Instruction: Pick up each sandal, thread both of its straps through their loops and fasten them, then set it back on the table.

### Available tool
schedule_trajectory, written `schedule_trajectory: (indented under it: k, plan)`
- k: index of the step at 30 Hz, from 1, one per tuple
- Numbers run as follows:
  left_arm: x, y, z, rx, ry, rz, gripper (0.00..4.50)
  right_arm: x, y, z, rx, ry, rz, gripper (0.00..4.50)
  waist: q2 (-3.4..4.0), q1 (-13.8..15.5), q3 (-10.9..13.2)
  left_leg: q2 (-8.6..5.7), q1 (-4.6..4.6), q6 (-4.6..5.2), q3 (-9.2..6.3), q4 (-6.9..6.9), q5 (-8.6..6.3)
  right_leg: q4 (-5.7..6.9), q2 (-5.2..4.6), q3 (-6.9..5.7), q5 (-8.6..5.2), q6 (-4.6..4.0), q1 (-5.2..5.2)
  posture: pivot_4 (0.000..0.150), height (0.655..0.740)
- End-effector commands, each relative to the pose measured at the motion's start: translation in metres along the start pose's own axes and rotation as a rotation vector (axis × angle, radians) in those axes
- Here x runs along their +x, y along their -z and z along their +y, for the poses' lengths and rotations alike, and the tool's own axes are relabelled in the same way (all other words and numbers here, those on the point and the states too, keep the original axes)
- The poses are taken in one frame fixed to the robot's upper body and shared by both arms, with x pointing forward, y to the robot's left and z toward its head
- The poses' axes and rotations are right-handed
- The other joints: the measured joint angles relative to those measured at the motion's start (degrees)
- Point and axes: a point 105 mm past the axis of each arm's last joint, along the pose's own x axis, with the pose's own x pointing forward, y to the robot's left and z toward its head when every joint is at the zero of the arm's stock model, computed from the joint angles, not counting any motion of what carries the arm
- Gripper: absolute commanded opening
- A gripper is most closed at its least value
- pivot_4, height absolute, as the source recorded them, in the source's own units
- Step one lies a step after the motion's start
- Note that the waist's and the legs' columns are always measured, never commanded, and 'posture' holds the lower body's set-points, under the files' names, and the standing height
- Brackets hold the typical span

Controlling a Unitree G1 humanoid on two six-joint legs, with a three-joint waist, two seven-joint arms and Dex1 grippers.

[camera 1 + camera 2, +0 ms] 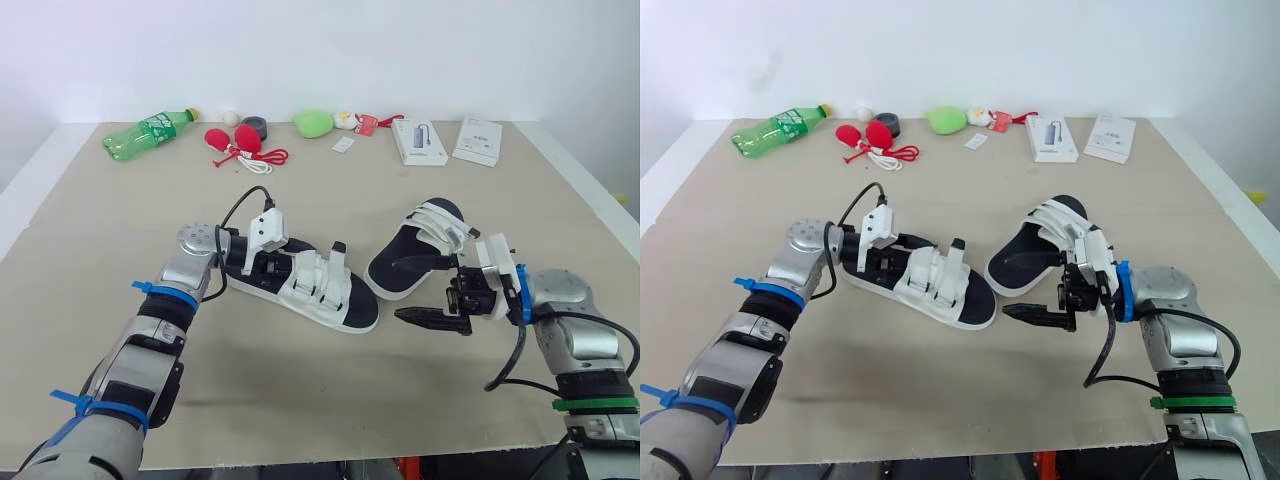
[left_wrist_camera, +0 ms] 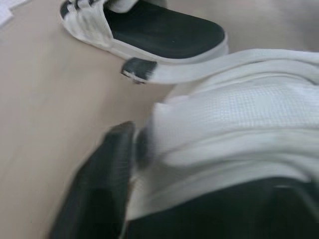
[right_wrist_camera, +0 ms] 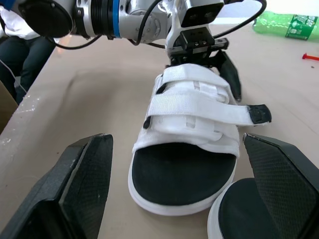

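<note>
1. The left gripper (image 1: 262, 265) is clamped across the strapped upper of the near sandal (image 1: 325, 292), and in the left wrist view white strap fabric is bunched between its black fingers (image 2: 102, 184)
2. It grips that sandal at the end towards the robot's left. The sandal lies sole down on the table (image 1: 300, 400), running slantwise in front of the robot
3. Two white straps cross its black footbed side by side. The free end of one, a dark tab (image 3: 259, 114), sticks out sideways past the sole
4. The right gripper (image 1: 432, 315) is spread wide with nothing between its fingers (image 3: 82, 184). It hangs low over the table and points at the near sandal's other end, close to it but apart
5. The second sandal (image 1: 412, 258) lies sole down just beyond the right gripper, angled away. Its white straps (image 1: 440, 222) are bunched at its far end, and its near end lies just beside the first sandal
6. Well apart, along the table's far edge, lie a green bottle (image 1: 150, 132) and two white boxes (image 1: 420, 140)
</note>
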Motion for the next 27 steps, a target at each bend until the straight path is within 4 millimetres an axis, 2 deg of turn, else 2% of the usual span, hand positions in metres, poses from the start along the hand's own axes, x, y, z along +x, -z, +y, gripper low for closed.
schedule_trajectory:
  k: [1, 4, 10, 14, 17, 19, 21, 23, 27]
  plan:
    - [0.001, -0.018, 0.009, 0.034, -0.011, -0.054, 1.05, 0.002, -0.007, 0.003, -0.057, -0.007, 0.003, 4.5, 0.0, 0.0, 0.0, 0.0, 0.0, 0.0, 0.0, 0.0, 0.0, 0.0, 0.0, 0.0, 0.0, 0.0, 0.01, 0.15, 0.74]
    - [0.003, -0.02, 0.011, 0.046, -0.014, -0.059, 0.02, 0.002, -0.006, 0.003, -0.06, -0.006, 0.007, 4.5, 0.0, 0.0, 0.0, 0.0, 0.0, 0.0, 0.0, 0.01, 0.0, 0.0, 0.0, 0.0, 0.0, 0.01, 0.02, 0.15, 0.74]
    - [0.003, -0.029, 0.018, 0.077, -0.062, -0.069, 0.02, 0.003, -0.009, 0.001, -0.074, -0.005, 0.005, 4.5, 0.0, 0.0, 0.0, 0.0, 0.01, 0.0, -0.01, 0.02, 0.0, 0.03, 0.01, 0.0, 0.01, 0.01, 0.03, 0.15, 0.74]
    - [-0.009, -0.035, 0.04, 0.089, -0.236, -0.035, 0.02, 0.008, -0.017, -0.005, -0.069, 0.015, -0.041, 4.5, 0.0, 0.0, 0.0, 0.0, 0.01, 0.0, -0.02, 0.05, 0.0, 0.05, 0.01, 0.0, 0.02, 0.01, 0.03, 0.15, 0.74]
    - [-0.041, -0.034, 0.066, 0.079, -0.495, 0.079, 0.02, 0.013, -0.025, -0.011, -0.051, 0.037, -0.087, 4.5, 0.02, -0.2, 0.0, 0.01, 0.01, 0.0, -0.03, 0.07, 0.0, 0.08, 0.02, 0.01, 0.04, 0.01, 0.01, 0.15, 0.74]
    - [-0.063, -0.038, 0.075, 0.069, -0.649, 0.107, 0.02, 0.016, -0.027, -0.015, -0.039, 0.051, -0.108, 4.5, 0.03, -0.3, 0.0, 0.02, 0.01, 0.0, -0.04, 0.08, 0.01, 0.12, 0.05, 0.01, 0.05, 0.01, 0.0, 0.15, 0.74]
    - [-0.086, -0.043, 0.08, 0.039, -0.806, 0.123, 0.02, 0.021, -0.026, -0.016, -0.033, 0.053, -0.115, 4.5, 0.05, -0.5, 0.0, 0.05, 0.05, 0.0, -0.07, 0.07, 0.0, 0.16, 0.1, 0.01, 0.04, 0.0, 0.01, 0.15, 0.74]
    - [-0.106, -0.045, 0.076, 0.0, -0.925, 0.138, 0.02, 0.027, -0.025, -0.016, -0.031, 0.042, -0.117, 4.5, 0.06, -0.3, 0.0, 0.08, 0.05, 0.0, -0.08, 0.04, 0.0, 0.17, 0.12, 0.01, 0.01, -0.01, 0.0, 0.15, 0.74]
    - [-0.152, -0.035, 0.076, -0.128, -1.251, 0.202, 0.02, 0.037, -0.022, -0.018, -0.027, 0.025, -0.122, 4.5, 0.06, -0.2, 0.0, 0.08, 0.05, -0.02, -0.11, 0.02, -0.01, 0.17, 0.12, -0.03, -0.02, 0.0, 0.02, 0.15, 0.74]
